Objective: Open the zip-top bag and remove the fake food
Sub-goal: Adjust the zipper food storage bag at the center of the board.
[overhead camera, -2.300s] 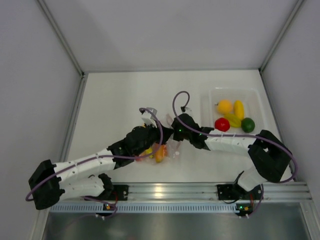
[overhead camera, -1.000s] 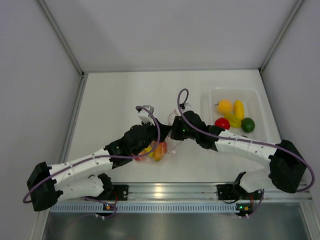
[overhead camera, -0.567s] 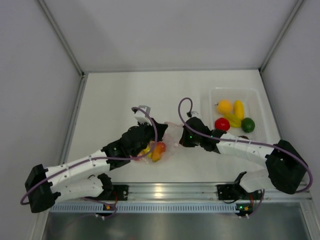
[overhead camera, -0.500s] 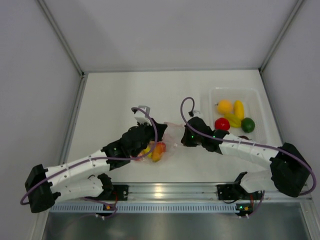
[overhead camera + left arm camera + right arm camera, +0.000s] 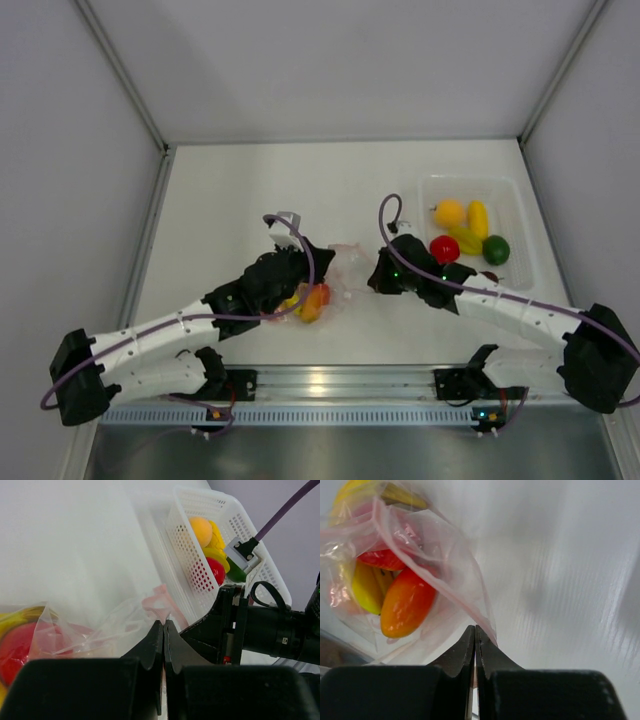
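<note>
Two arms reach in from the metal rail (image 5: 340, 380) at my near edge, and both meet at the zip-top bag (image 5: 335, 272), which lies on the white table (image 5: 240, 190) just ahead of centre. From my left wrist view the left gripper (image 5: 163, 626) is clamped tight, with the bag's thin film and its pink zip strip (image 5: 158, 599) running right into the tips. My right gripper (image 5: 475, 631) is clenched the same way on the opposite lip, where the strip comes down to its fingers.

From overhead the bag's long axis runs on a diagonal. The loaded bottom is at the near left and the mouth points far right, toward the basket (image 5: 432, 190).

Inside the bag I count at least three pieces of fake food (image 5: 407, 605): one orange-red, one yellow and one red. The crinkled film blurs any more than that.

The basket, well apart at the far right, holds at least six pieces: an orange (image 5: 450, 212), a corn cob, a yellow-green piece (image 5: 466, 240), a tomato (image 5: 444, 248), a lime and a dark red piece.

Plain pale walls (image 5: 340, 60) enclose the table on three sides.
</note>
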Robot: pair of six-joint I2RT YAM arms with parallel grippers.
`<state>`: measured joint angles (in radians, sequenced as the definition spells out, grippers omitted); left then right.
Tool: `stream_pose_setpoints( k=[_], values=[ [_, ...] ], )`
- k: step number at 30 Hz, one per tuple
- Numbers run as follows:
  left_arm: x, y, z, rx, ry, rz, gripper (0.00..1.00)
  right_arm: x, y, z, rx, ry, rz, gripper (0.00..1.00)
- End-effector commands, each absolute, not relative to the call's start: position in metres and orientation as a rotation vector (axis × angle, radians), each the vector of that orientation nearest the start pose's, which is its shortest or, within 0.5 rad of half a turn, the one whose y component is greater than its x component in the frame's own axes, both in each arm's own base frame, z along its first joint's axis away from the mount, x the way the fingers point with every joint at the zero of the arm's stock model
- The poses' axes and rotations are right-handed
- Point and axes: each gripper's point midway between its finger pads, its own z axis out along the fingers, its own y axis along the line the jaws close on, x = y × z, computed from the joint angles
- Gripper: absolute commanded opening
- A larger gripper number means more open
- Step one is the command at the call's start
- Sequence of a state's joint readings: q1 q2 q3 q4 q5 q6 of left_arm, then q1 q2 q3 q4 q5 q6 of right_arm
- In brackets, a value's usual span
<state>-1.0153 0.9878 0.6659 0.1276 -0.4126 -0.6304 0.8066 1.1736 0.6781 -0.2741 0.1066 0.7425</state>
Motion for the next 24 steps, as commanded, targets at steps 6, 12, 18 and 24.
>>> stream_pose_setpoints(
  k=[6, 12, 18, 24],
  values=[
    [0.230, -0.293, 0.250, 0.026, 1.775, -0.924, 0.00, 0.238, 0.266, 0.174, -0.074, 2.280, 0.772, 0.00],
    [0.230, -0.296, 0.250, 0.034, 1.780, -0.929, 0.00, 0.246, 0.285, 0.188, -0.107, 2.266, 0.831, 0.00],
    [0.229, -0.296, 0.250, 0.020, 1.778, -0.925, 0.00, 0.255, 0.306, 0.190, -0.145, 2.308, 0.860, 0.00],
    [0.228, -0.296, 0.250, 0.016, 1.774, -0.911, 0.00, 0.255, 0.335, 0.181, -0.089, 2.345, 1.015, 0.00]
  ],
)
